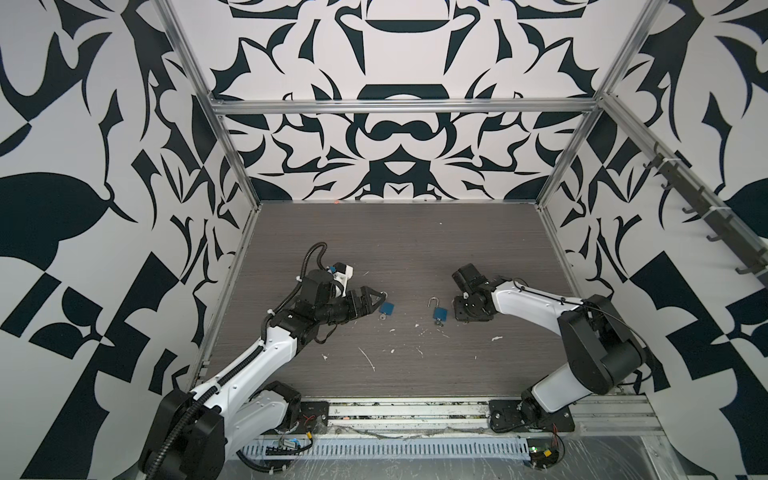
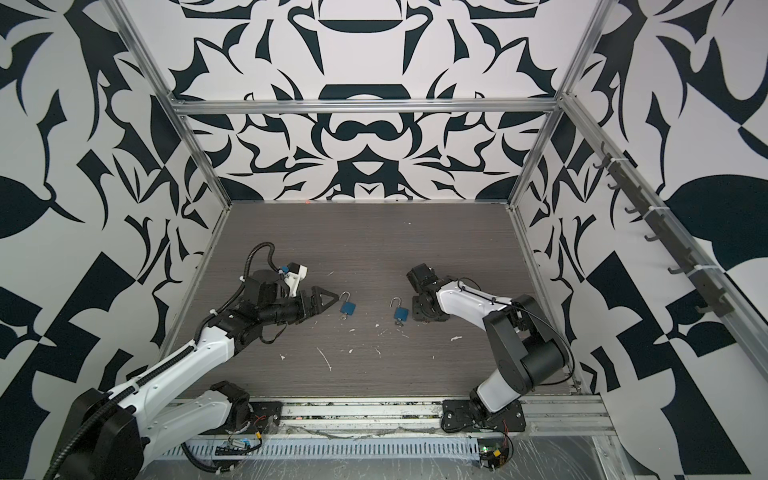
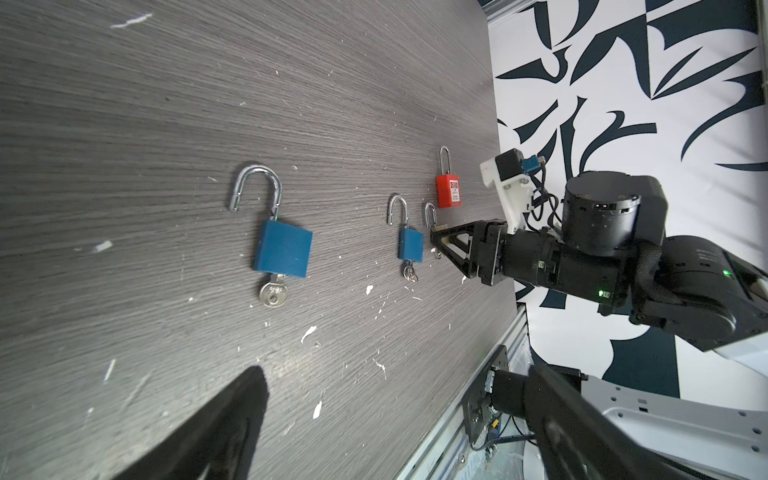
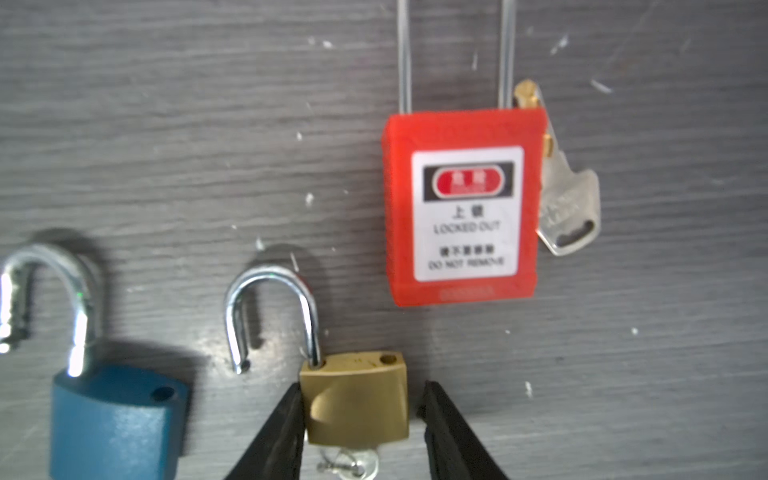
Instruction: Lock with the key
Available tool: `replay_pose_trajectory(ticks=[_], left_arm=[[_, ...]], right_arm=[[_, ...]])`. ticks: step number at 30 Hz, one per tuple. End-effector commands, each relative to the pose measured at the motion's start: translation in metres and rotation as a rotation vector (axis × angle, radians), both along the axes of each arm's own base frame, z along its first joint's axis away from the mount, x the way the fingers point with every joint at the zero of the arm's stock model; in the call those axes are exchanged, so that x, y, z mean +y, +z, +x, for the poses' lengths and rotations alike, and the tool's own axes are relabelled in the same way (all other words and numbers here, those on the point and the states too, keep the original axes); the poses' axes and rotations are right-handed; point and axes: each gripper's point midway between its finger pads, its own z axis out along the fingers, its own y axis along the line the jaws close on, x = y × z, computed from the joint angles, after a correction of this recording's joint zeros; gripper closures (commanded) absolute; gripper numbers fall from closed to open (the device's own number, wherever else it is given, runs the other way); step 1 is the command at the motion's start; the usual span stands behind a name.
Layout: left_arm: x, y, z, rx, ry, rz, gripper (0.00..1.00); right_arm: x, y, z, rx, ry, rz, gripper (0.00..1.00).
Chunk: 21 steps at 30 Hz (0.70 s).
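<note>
Brass padlock [image 4: 355, 399], shackle open and key [image 4: 353, 463] seated, lies on the bench [image 4: 166, 124] between the parted fingers of the right end effector [image 4: 362, 386], one touching, presumably to steady it; left end effector [image 1: 376, 301] released beside a blue padlock [image 1: 388, 308].

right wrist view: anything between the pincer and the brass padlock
Nothing visible does. The right pincer straddles the brass padlock: one finger is at its side, the other just clear. The blue padlock and the red padlock lie outside the jaws.
</note>
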Motion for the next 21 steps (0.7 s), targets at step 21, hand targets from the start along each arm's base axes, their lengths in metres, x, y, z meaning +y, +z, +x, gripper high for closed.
replay_pose_trajectory(ticks=[21], left_arm=[[-0.002, -0.005, 0.001, 0.003, -0.012, -0.011, 0.0]], right_arm=[[0.002, -0.011, 0.0, 0.046, 0.058, -0.036, 0.54]])
